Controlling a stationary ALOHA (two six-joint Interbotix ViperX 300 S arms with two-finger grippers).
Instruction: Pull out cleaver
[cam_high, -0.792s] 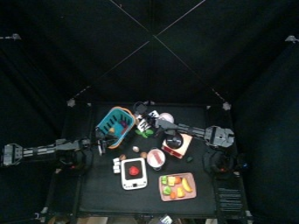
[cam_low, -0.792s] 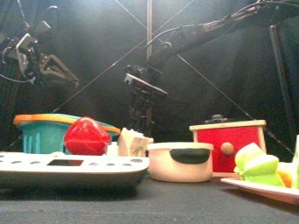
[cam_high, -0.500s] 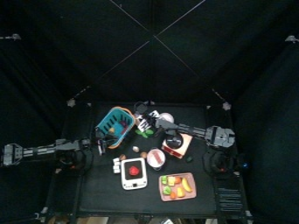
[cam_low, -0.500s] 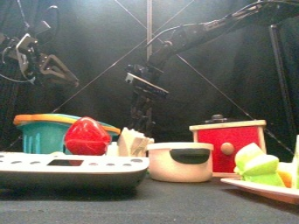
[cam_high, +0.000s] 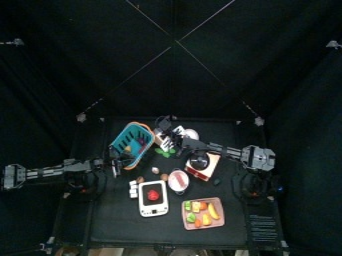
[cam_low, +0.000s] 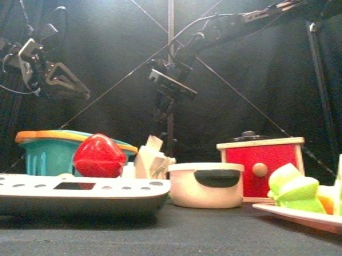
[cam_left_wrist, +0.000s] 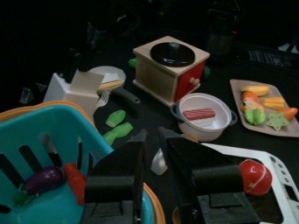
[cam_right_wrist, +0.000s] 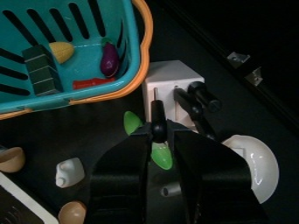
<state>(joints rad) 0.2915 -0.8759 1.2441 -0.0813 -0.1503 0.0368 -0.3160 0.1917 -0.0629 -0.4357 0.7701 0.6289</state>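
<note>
The white knife block (cam_right_wrist: 176, 86) stands beside the teal basket (cam_high: 131, 142) and holds several black-handled knives (cam_right_wrist: 201, 103). My right gripper (cam_right_wrist: 156, 131) hangs above the block (cam_low: 150, 162), shut on a black handle that I take for the cleaver's. In the front view the right gripper (cam_low: 167, 82) is high over the block, and a pale blade (cam_low: 151, 149) pokes out of the block's top. In the right wrist view the jaws hide the blade. My left gripper (cam_left_wrist: 156, 164) is open over the basket's rim at the table's left (cam_high: 102, 164).
A red-and-wood box (cam_left_wrist: 170, 66), a white pot (cam_left_wrist: 205, 119), a plate of toy food (cam_left_wrist: 268, 101) and a white scale (cam_low: 80, 190) with a red piece fill the front half. Green toy pieces (cam_right_wrist: 160, 157) lie by the block.
My right gripper has risen above the knife block with the handle in its jaws, and a pale blade now shows above the block. The left arm has not moved.
</note>
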